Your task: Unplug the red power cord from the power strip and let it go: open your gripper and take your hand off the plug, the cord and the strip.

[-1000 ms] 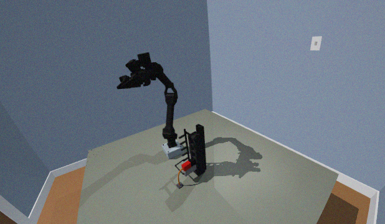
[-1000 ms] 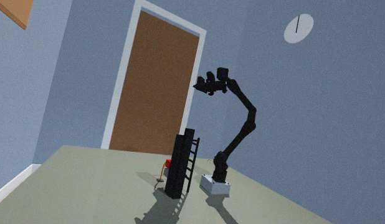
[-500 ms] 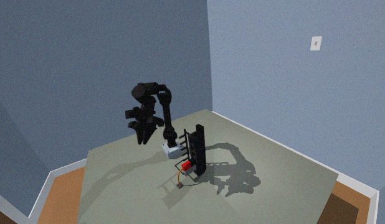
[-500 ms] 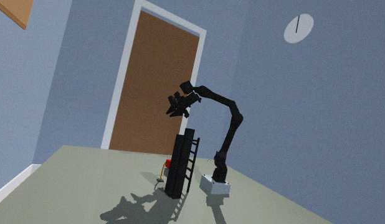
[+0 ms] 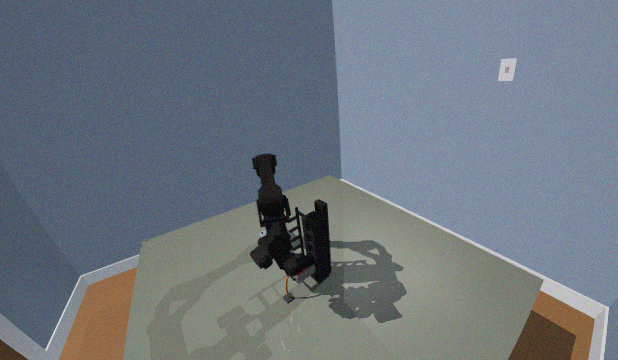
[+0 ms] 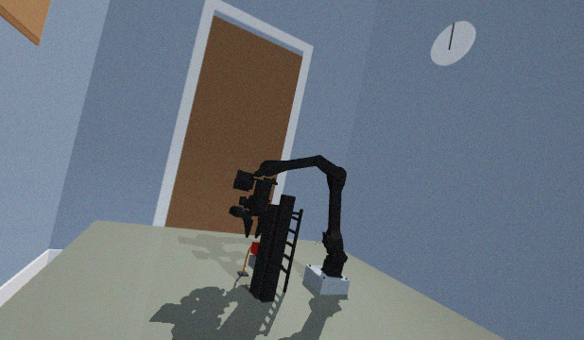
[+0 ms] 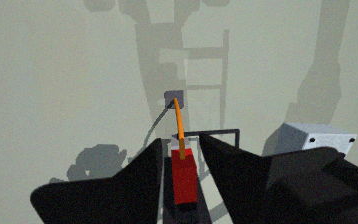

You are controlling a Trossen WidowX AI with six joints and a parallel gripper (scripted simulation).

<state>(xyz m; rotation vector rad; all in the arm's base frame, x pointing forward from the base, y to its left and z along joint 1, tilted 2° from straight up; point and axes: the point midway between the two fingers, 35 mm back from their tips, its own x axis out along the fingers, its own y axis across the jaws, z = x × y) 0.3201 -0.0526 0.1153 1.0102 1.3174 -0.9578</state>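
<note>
Overhead, the arm bends down over the tall black power strip (image 5: 321,240) upright on the grey-green worktop (image 5: 439,280), hiding most of the red plug (image 5: 300,273). Exterior: gripper (image 6: 252,231) tips hang above the plug (image 6: 255,248). Wrist: matte jaws stand partly apart, flanking the boxy plug (image 7: 184,176) without clamping; orange cord (image 7: 179,125) arcs to a worktop anchor.

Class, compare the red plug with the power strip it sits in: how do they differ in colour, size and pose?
The plug is red; the power strip is black. The plug is a small block; the strip is a far larger, tall bar. The plug sticks out sideways from the strip's lower face, while the strip stands upright on the worktop. Both are boxy.
</note>
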